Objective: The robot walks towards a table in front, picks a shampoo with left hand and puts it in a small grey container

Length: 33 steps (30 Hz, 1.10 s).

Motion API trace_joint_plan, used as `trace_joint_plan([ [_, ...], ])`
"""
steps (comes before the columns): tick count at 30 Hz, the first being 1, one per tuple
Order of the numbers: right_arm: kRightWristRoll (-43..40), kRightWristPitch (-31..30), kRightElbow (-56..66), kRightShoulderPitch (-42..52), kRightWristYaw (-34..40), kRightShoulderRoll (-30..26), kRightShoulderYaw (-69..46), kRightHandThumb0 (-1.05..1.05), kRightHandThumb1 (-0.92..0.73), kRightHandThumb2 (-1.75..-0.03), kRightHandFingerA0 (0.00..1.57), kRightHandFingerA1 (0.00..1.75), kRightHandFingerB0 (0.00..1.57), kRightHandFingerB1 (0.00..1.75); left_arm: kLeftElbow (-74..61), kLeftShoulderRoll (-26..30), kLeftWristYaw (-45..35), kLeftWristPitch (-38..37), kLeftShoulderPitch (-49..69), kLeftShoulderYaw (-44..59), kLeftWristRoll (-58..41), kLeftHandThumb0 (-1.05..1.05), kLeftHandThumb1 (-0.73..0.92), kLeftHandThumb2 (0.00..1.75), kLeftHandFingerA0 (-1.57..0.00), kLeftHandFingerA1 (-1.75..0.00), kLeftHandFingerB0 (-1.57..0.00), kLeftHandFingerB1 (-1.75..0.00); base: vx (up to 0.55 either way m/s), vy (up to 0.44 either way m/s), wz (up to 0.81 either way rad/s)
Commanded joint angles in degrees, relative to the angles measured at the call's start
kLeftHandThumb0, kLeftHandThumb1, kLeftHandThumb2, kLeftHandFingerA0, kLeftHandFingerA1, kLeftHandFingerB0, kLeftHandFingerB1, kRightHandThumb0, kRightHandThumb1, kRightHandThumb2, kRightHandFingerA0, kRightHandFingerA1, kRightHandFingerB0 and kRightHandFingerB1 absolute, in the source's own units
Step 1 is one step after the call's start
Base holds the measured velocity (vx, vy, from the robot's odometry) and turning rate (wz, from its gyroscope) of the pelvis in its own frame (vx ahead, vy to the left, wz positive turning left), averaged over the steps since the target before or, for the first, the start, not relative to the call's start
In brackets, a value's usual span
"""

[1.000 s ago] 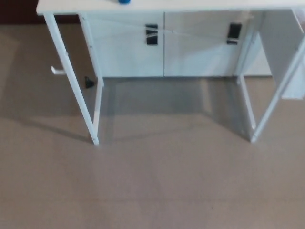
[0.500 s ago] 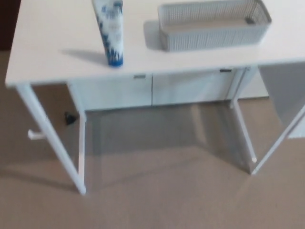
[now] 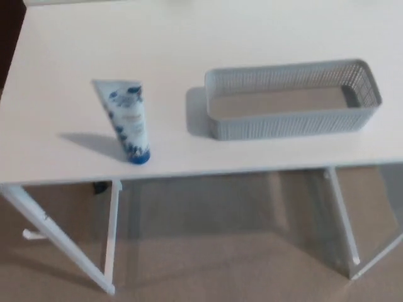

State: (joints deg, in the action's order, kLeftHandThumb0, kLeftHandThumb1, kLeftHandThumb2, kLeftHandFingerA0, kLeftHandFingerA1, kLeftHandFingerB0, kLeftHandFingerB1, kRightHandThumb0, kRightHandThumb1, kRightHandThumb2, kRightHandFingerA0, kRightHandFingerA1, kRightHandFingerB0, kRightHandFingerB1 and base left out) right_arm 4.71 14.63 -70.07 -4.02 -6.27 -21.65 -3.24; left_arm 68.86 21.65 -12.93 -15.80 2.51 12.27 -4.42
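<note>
Left hand and right hand are both out of the head view, so whether the fingers are apart or closed can't be told. Shampoo tube (image 3: 128,123) stands on its blue cap on the white table (image 3: 189,44), crimped end up, tilted a little toward picture left. It is white with a blue pattern and sits near the table's front edge, left of centre, with its shadow running left across the top. Grey container (image 3: 289,126) is a long mesh-walled basket, open top, lying lengthwise on the right half of the table with its bottom visible from above. Tube and container are apart, with only a strip of bare tabletop between them; the container sits slightly further back from the front edge than the tube's cap. Below the front edge are white table legs: one pair at left (image 3: 111,239), one pair at right (image 3: 344,220), standing on beige carpet (image 3: 220,264). Small dark object (image 3: 99,187) shows just under the table edge near the left legs, too blurred to identify. White bit (image 3: 31,234) sticks out beside the far-left leg, also unclear.
</note>
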Motion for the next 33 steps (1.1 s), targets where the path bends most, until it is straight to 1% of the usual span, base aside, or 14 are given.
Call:
trace_joint_plan([
  [1, 0.4, -0.29, -0.59, 1.13, -0.06, -0.16, 0.22, -0.27, -0.61, -0.58, 0.78, 0.49, 0.58, 0.41, 1.03, 1.63, 1.04, -0.86, 0.23, 0.08, 0.75, -0.4, 0.45, 0.71, -0.64, -0.55, -0.47, -0.49, 0.0, 0.0, 0.0],
  [5, 0.49, 0.08, -0.62, 1.2, -0.04, -0.18, 0.4, -0.26, -0.61, -0.58, 0.77, 0.49, 0.57, 0.42, 1.11, 1.65, 1.1, -1.37, 0.3, -0.07, 0.83, -0.39, 0.46, 0.71, -0.63, -0.54, -0.47, -0.49, 0.0, 0.047, -0.04],
  [14, 0.29, 0.25, -0.68, 2.3, 0.32, 0.19, -0.02, -0.26, -0.61, -0.58, 0.79, 0.49, 0.58, 0.42, 0.95, 1.73, 1.97, -0.97, 0.49, -0.65, 1.09, -0.38, 0.47, 0.72, -0.61, -0.54, -0.44, -0.48, 0.02, 0.167, -0.03],
  [15, 0.13, 0.53, -0.88, 3.29, 0.18, 0.27, -0.21, -0.27, -0.6, -0.58, 0.78, 0.49, 0.58, 0.42, 0.89, 1.82, 2.28, -1.22, 1.13, -1.11, 1.59, -0.31, 0.55, 0.57, -0.69, -0.48, -0.48, -0.39, 0.0, 0.0, 0.0],
  [17, -0.15, 0.8, -0.94, 5.14, -0.04, 0.44, -0.57, -0.27, -0.6, -0.58, 0.78, 0.49, 0.58, 0.42, 0.96, 2.27, 2.68, -0.49, 1.93, -2.66, 3.05, -0.32, 0.56, 0.57, -0.66, -0.49, -0.45, -0.37, 0.09, 0.001, 0.15],
  [22, -0.34, 1.71, -0.66, 6.83, 0.06, 0.56, -1.05, -0.26, -0.61, -0.58, 0.79, 0.51, 0.59, 0.43, 0.8, 3.04, 1.93, 0.0, 2.2, -5.0, 4.49, -0.34, 0.57, 0.57, -0.64, -0.5, -0.44, -0.37, 0.04, -0.029, 0.04],
  [23, -0.63, 2.15, -0.69, 7.29, -0.86, 0.23, -1.34, -0.32, -0.6, -0.57, 0.78, 0.51, 0.57, 0.42, 0.85, 3.23, 2.07, 0.26, 1.94, -6.43, 5.78, -0.35, 0.58, 0.57, -0.62, -0.46, -0.46, -0.37, 0.0, 0.0, 0.0],
  [24, -1.09, 2.37, -1.03, 7.21, -1.32, 0.33, -1.89, -0.31, -0.59, -0.57, 0.77, 0.51, 0.58, 0.43, 0.68, 3.39, 1.58, 0.06, 2.14, -6.71, 5.65, -0.43, 0.46, 0.75, -0.55, -0.56, -0.39, -0.48, 0.0, 0.0, 0.0],
  [26, -1.15, 2.53, -1.62, 6.9, -1.52, 0.45, -2.38, -0.3, -0.59, -0.57, 0.79, 0.52, 0.58, 0.43, 0.25, 3.48, 1.14, -0.09, 2.39, -6.85, 5.09, -0.43, 0.47, 0.75, -0.56, -0.56, -0.39, -0.48, 0.0, 0.0, 0.0],
  [27, -1.07, 2.57, -1.74, 6.85, -1.6, 0.53, -2.42, -0.3, -0.6, -0.57, 0.77, 0.52, 0.58, 0.43, 0.21, 3.6, 1.1, -0.3, 2.56, -6.87, 5.06, -0.36, 0.57, 0.56, -0.63, -0.46, -0.45, -0.38, 0.0, 0.0, 0.0],
  [28, -0.97, 2.64, -1.95, 6.77, -1.71, 0.65, -2.47, -0.3, -0.6, -0.57, 0.77, 0.52, 0.58, 0.43, 0.14, 3.79, 1.03, -0.62, 2.81, -6.9, 5.0, -0.36, 0.57, 0.56, -0.63, -0.46, -0.45, -0.38, 0.0, 0.0, 0.0],
  [29, -0.41, 2.56, -1.52, 6.88, -1.52, 0.58, -1.99, -0.31, -0.61, -0.58, 0.76, 0.5, 0.58, 0.42, -0.08, 3.82, 0.68, -1.02, 3.21, -6.53, 4.51, -0.37, 0.56, 0.57, -0.64, -0.49, -0.45, -0.38, 0.0, 0.0, 0.0],
  [30, -0.23, 2.72, -1.53, 7.28, -1.48, 0.82, -1.8, -0.31, -0.62, -0.58, 0.77, 0.5, 0.58, 0.42, 0.08, 3.99, 0.35, -1.22, 3.64, -6.31, 4.29, -0.44, 0.46, 0.75, -0.54, -0.55, -0.38, -0.48, 0.0, 0.0, 0.0],
  [33, -0.06, 3.81, -1.7, 9.87, -1.37, 0.9, -1.6, -0.31, -0.61, -0.58, 0.77, 0.5, 0.58, 0.42, 0.28, 3.82, 0.12, -2.4, 6.59, -6.38, 4.36, -0.44, 0.47, 0.76, -0.52, -0.54, -0.37, -0.48, 0.0, 0.0, 0.0],
])
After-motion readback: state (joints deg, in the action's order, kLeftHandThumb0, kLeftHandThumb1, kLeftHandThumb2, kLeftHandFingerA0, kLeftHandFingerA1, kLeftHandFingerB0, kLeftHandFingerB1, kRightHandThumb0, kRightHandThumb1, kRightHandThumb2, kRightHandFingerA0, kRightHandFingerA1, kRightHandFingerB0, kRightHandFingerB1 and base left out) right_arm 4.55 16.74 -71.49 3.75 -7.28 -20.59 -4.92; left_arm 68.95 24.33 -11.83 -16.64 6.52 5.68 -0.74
